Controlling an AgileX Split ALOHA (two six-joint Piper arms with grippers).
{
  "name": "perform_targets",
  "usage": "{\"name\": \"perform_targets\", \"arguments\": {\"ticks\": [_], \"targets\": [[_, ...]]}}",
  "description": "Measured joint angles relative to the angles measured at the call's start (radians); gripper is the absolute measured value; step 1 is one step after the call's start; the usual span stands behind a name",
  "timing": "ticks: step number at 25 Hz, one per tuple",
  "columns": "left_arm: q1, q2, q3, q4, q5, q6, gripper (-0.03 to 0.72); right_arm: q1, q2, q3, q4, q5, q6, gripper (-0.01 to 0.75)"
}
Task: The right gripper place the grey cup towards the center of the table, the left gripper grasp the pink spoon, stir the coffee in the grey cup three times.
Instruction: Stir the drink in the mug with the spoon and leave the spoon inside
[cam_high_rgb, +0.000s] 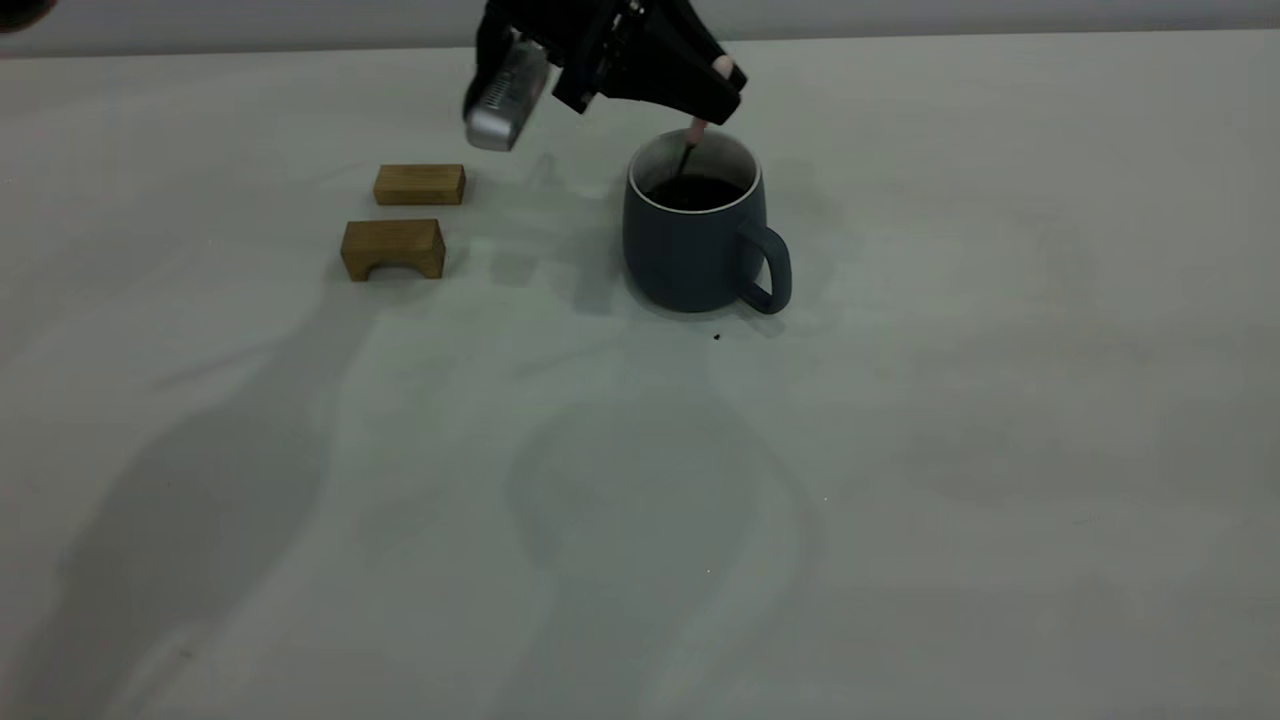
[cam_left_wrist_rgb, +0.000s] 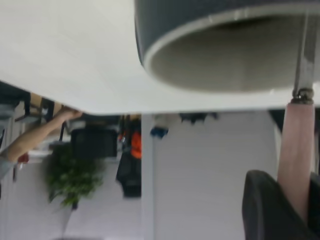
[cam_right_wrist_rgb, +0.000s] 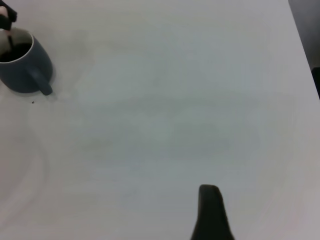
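Observation:
The grey cup (cam_high_rgb: 695, 250) stands upright near the middle of the table (cam_high_rgb: 900, 450), handle towards the front right, with dark coffee (cam_high_rgb: 697, 192) inside. Directly above it, my left gripper (cam_high_rgb: 722, 98) is shut on the pink spoon (cam_high_rgb: 697, 127), whose metal neck dips into the coffee. The left wrist view shows the pink handle (cam_left_wrist_rgb: 295, 145) clamped between the black fingers (cam_left_wrist_rgb: 265, 210), with the neck running into the cup (cam_left_wrist_rgb: 200, 30). My right gripper (cam_right_wrist_rgb: 260, 215) is open and holds nothing. It shows one finger (cam_right_wrist_rgb: 210, 215), far from the cup (cam_right_wrist_rgb: 22, 70).
Two tan wooden blocks (cam_high_rgb: 420, 184) (cam_high_rgb: 393, 248) lie left of the cup. A small dark speck (cam_high_rgb: 716, 336) sits just in front of the cup. Beyond the table's far edge are a person's arm (cam_left_wrist_rgb: 40, 135) and a plant (cam_left_wrist_rgb: 75, 175).

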Motion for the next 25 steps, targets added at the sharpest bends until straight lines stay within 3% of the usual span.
{"name": "perform_targets", "arguments": {"ticks": [5,11,25], "targets": [[-0.026,0.027,-0.004,-0.087,0.0,-0.012,0.158,0.0,0.0,0.0,0.0,0.0,0.0,0.587],[-0.026,0.023,-0.007,-0.028,0.0,-0.127,0.158,0.0,0.0,0.0,0.0,0.0,0.0,0.587],[-0.012,0.007,-0.027,0.062,0.0,-0.112,0.15,0.0,0.0,0.0,0.0,0.0,0.0,0.587]]}}
